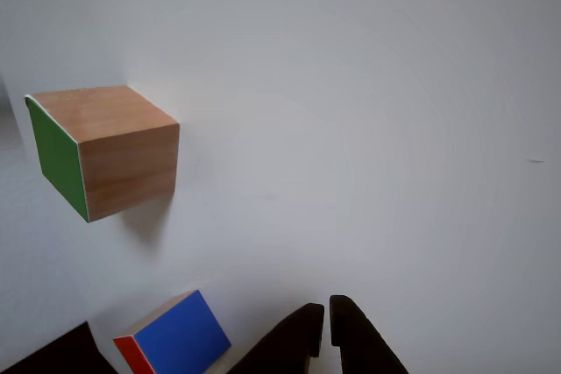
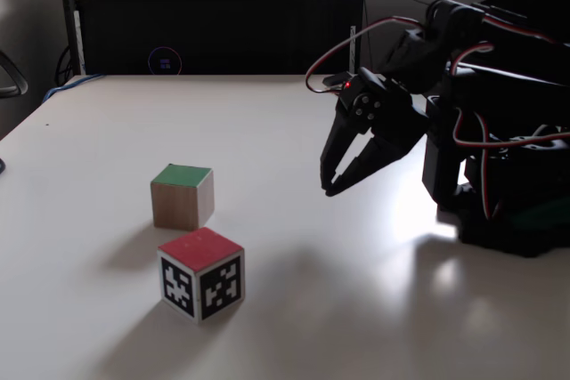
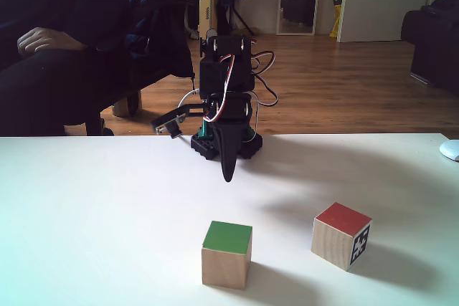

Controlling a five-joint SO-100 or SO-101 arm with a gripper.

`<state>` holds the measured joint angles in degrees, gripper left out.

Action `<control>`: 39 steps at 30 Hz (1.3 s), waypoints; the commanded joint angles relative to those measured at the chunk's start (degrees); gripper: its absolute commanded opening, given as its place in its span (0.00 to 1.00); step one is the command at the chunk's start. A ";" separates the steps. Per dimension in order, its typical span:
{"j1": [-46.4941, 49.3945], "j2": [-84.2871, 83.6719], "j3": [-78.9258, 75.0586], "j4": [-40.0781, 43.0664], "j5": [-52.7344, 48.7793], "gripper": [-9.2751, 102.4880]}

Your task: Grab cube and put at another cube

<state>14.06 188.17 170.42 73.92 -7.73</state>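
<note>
The cube (image 2: 183,198) is light wood with a green face on top. It rests on the white table (image 2: 107,131) and appears in both fixed views, also at cube (image 3: 226,256). In the other view the cube (image 1: 123,151) sits upper left, its green face turned left. Another cube (image 2: 202,273) stands close beside it, red on top with black-and-white markers on its sides. It is also seen as another cube (image 3: 341,236), and as another cube (image 1: 180,339) showing its blue and red faces. My gripper (image 2: 329,190) hangs above the table, apart from both cubes, shut and holding nothing. The gripper (image 3: 229,178) points down, and its dark fingertips (image 1: 307,330) enter at the bottom edge.
The arm's base (image 2: 508,193) stands at the table's right in a fixed view. A black cabinet (image 2: 214,28) runs along the far edge. A person (image 3: 43,41) sits behind the table. A white object (image 3: 450,150) lies at the right edge.
</note>
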 commanded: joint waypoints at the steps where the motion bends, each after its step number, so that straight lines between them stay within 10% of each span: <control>1: 3.78 0.26 -0.35 0.00 3.96 0.08; 21: 2.72 0.26 -1.67 -2.64 5.45 0.09; 39: -6.24 -10.81 -15.03 -11.51 12.57 0.41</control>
<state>8.09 183.08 160.22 65.13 4.31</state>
